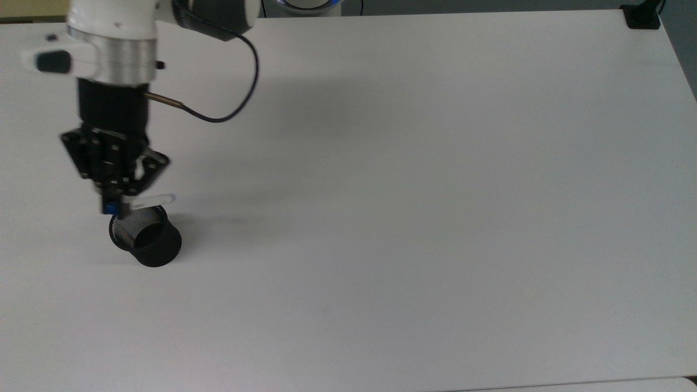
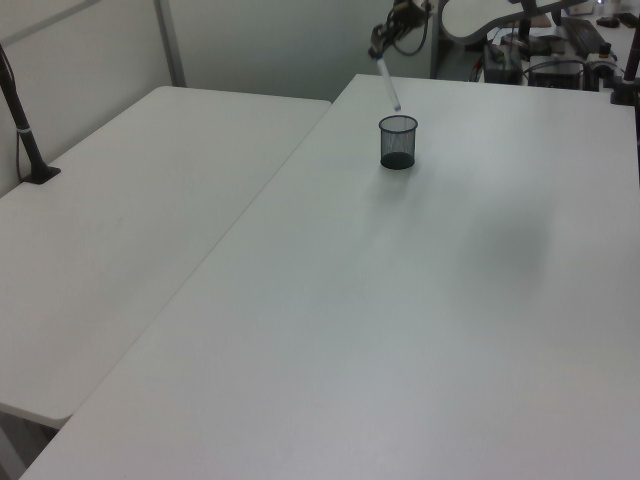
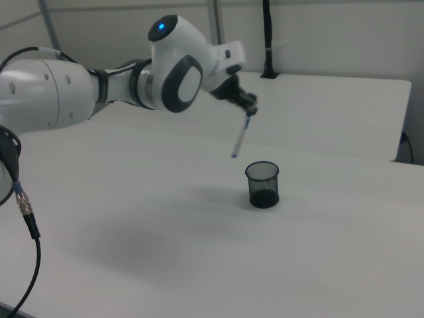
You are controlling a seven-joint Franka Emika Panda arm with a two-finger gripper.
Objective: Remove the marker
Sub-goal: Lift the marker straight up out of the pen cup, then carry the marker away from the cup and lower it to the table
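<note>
Hanging in the air above the black mesh cup (image 3: 263, 185), the marker (image 3: 240, 138) is clear of the rim and tilted, its blue end pinched between the fingers of the gripper (image 3: 249, 110). The cup stands upright on the white table (image 3: 199, 252), near the top view's left edge.

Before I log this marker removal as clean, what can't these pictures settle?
- Marker label: too small to read in the right view.
- Marker cap end: covered by the gripper in the top view.
- Mesh cup bottom: dark through the mesh in the left view, so I cannot tell whether anything else lies inside.
- Arm base: cut off by the top view's upper edge.
</note>
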